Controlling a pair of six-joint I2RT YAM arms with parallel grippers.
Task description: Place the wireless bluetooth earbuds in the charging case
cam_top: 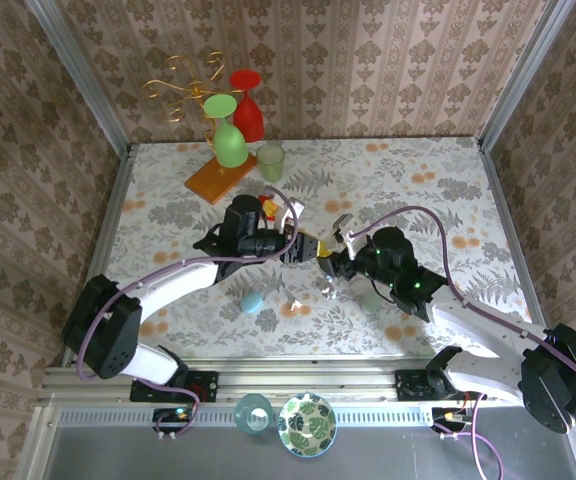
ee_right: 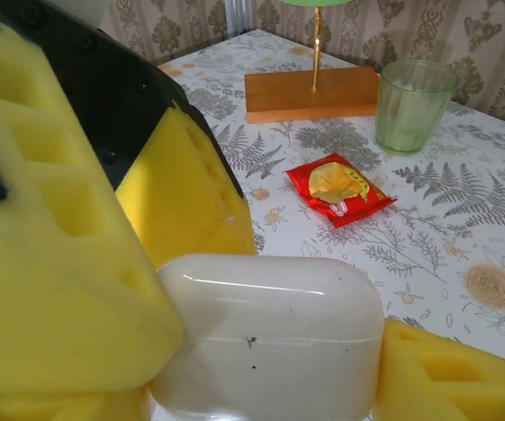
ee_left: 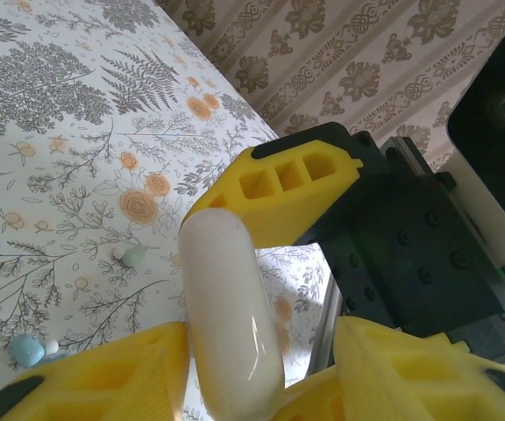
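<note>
right gripper point(ee_right: 270, 355) clamps the charging case point(ee_right: 270, 307) aloft, nearer our bases than the green cup point(ee_right: 415, 105); left gripper point(ee_left: 261, 381) flanks it, and we cannot tell its grip. uneven squeezing could pop the case loose.

Case point(ee_right: 270, 333) was smooth glossy plastic, off-white, with a fine seam line and bright highlights along the edges. Left pads point(ee_left: 103, 377) and right pads point(ee_right: 60, 246) were matt yellow, foam-like or soft rubber, moulded with open cells. Housing point(ee_left: 410, 254) behind them was matt black plastic. Table point(cam_top: 448, 200) cover looked matt with a printed floral pattern; paper or vinyl, couldn't tell. Stand point(cam_top: 180, 85) was shiny gold wire metal on a wood base point(ee_right: 309, 92) with a satin finish. Cup point(ee_right: 413, 105) was translucent green plastic, slightly frosted. Packet point(ee_right: 340, 189) was glossy red foil, crinkled. Frame rail point(cam_top: 298, 378) was bare aluminium, dull sheen.
</note>
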